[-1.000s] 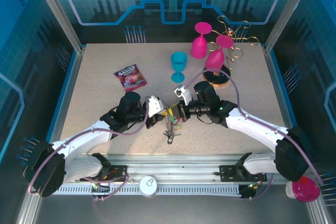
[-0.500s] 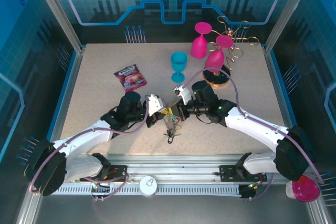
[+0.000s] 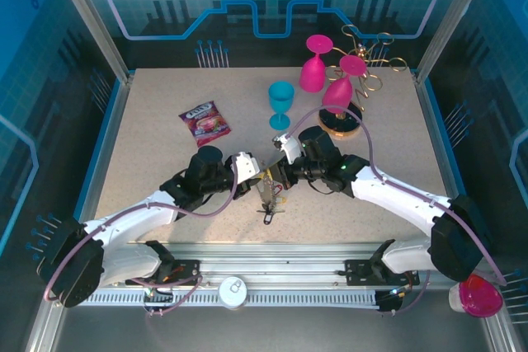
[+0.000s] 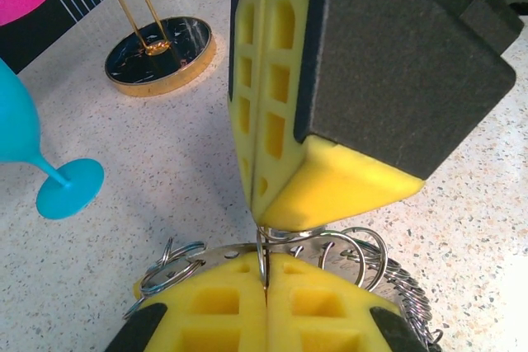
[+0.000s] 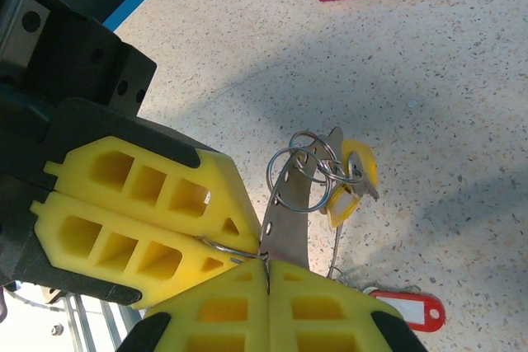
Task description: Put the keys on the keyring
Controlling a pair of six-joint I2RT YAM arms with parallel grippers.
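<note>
**2 clenched grippers on 1 thin wire: a slip is the danger**

Near the middle of the table [image 3: 148, 162], the left gripper [image 4: 266, 268] and the right gripper [image 5: 266, 271] are both clenched on the keyring [image 4: 261, 243], tip against tip. The keys [image 5: 360, 167] hang from it. I judge that an uneven pull can twist the wire, or let it slip from the pads and drop the bunch. The opening of the ring is hidden between the pads. The number of keys I cannot tell.
</note>
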